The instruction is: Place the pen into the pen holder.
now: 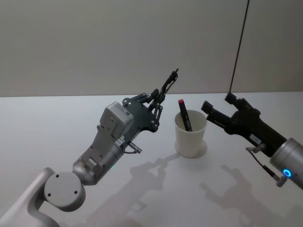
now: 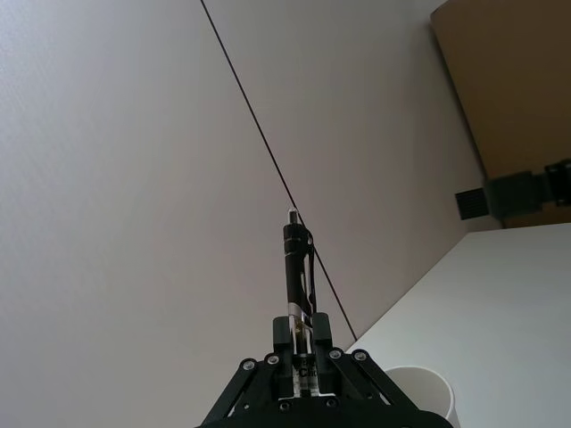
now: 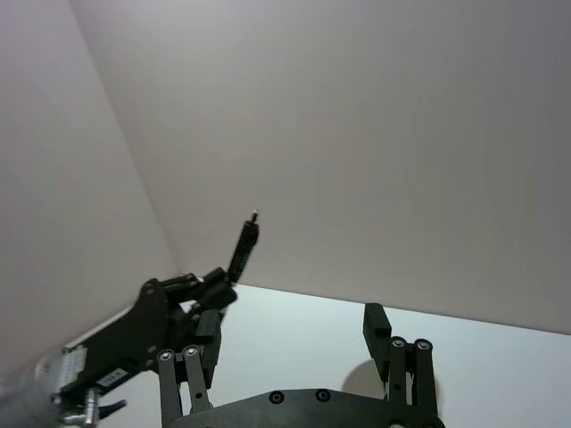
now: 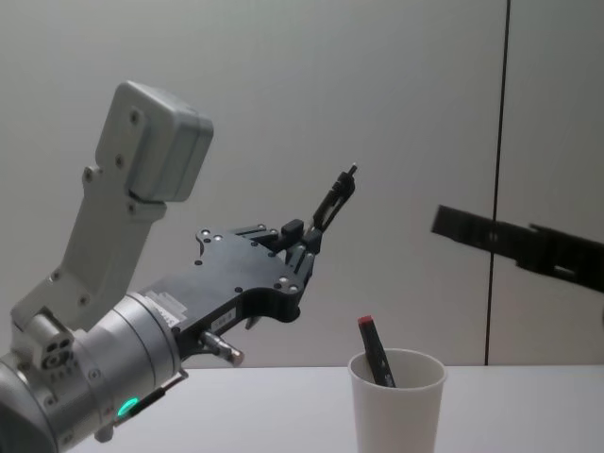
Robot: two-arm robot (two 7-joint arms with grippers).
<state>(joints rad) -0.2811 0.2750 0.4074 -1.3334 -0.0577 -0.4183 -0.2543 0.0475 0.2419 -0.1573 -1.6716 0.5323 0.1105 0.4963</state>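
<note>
pen (image 1: 168, 81): slim, glossy black, clip on barrel; held in the air just left of cup, tilted, tip up
left gripper (image 1: 158, 98): black linkage fingers clamped on pen's lower end
cup (image 1: 191, 135): white paper, rolled rim, tapered; a black marker (image 1: 184, 116) with red cap is leaned inside
right gripper (image 1: 218, 104): fingers apart, nothing held, raised right of cup
table (image 1: 47, 132): smooth, white

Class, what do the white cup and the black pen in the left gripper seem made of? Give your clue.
The pen holder: probably paper, matte white; thin wall, rolled rim. The held pen: likely plastic, glossy black; light glints along its barrel.
</note>
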